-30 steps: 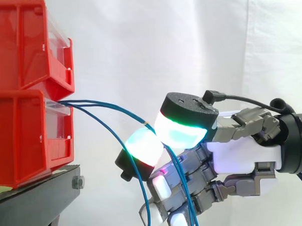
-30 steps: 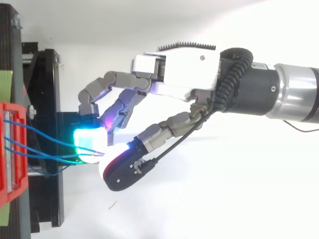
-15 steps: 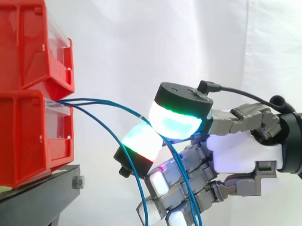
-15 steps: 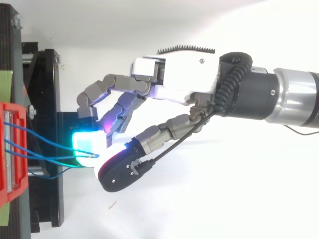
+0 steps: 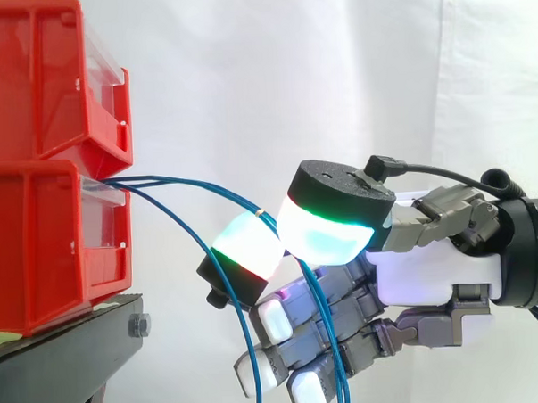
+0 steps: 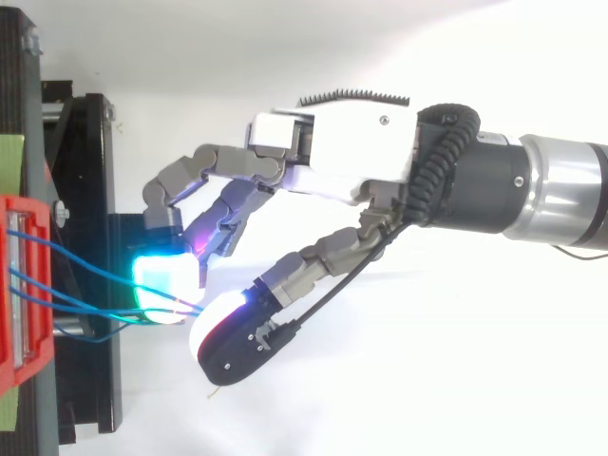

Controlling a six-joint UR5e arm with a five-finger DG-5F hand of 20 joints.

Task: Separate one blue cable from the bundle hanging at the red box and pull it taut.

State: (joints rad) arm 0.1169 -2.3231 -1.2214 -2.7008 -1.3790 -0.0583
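Two glowing pads of my robot hand are closed in a pinch on the blue cable, near the lower red box where the bundle comes out. Risk as I see it: other strands run right by the pinch, so a pull could drag several, or the thin cable slips off the pads.

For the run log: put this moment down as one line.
phase: separating | hand: pads pinch blue cable | cable: sags from lower red bin | other cables: hang beside hand | taut: no
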